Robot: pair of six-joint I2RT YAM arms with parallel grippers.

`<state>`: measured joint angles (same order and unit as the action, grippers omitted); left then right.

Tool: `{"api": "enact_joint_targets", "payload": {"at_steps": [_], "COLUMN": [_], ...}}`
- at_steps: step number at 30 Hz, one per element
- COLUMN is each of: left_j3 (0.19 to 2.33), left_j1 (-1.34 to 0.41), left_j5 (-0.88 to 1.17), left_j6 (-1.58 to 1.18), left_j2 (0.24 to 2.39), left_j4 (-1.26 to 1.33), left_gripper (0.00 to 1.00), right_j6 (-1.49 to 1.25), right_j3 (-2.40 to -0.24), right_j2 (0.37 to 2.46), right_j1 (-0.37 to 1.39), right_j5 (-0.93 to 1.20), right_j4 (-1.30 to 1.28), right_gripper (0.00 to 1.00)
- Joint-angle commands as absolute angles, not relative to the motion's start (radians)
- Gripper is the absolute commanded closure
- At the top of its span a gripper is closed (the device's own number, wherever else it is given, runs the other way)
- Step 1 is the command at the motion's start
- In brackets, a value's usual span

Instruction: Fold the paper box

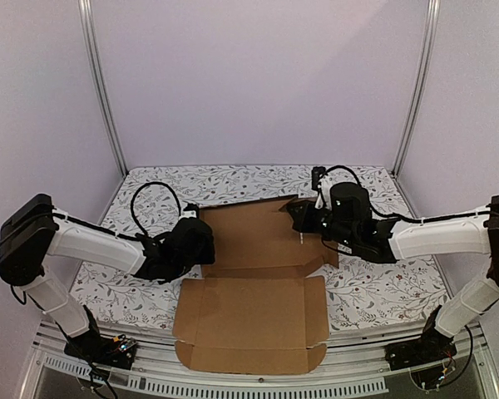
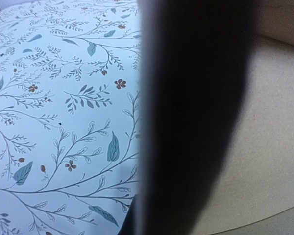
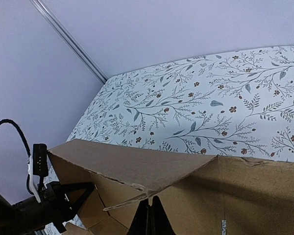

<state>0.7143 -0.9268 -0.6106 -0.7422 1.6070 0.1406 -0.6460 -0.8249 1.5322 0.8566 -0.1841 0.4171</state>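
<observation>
Paper box (image 1: 249, 316) overhanging near table (image 1: 374, 291) edge, far wall raised, open tabletop behind

- The paper box (image 3: 245, 196) fills the lower frame, with one brown flap (image 3: 132, 169) tilted up and ragged at its edge.
- The right gripper (image 3: 149, 218) is a dark wedge at bottom centre, fingers pressed together (any pinch on cardboard is unclear).
- A floral tablecloth (image 3: 210, 107) lies beyond the box, below a lilac wall (image 3: 161, 29).
- The other arm (image 3: 34, 210), black with a looped cable, sits at lower left.
</observation>
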Motion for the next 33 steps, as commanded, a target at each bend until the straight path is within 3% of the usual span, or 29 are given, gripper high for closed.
{"api": "enact_joint_targets", "payload": {"at_steps": [1,11,23,33], "left_j3": [0.748,0.712,0.66,0.602], "left_j1": [-0.941,-0.864,-0.764,-0.708], "left_j5": [-0.588,-0.495,-0.379,-0.228], "left_j6": [-0.74,-0.791,-0.819,-0.9], "left_j2": [1.574,1.518,1.417,1.335], "left_j4": [0.114,0.156,0.188,0.271], "left_gripper": [1.0,1.0,1.0,1.0], "right_j6": [-0.617,-0.558,-0.409,-0.402], "right_j3": [-0.806,-0.787,-0.728,-0.605], "right_j2": [1.46,1.331,1.002,0.807], "right_j1": [0.863,0.871,0.871,0.873], "right_j5": [-0.149,-0.072,0.051,0.153], "right_j4": [0.392,0.21,-0.071,-0.024], "right_gripper": [1.0,1.0,1.0,1.0]}}
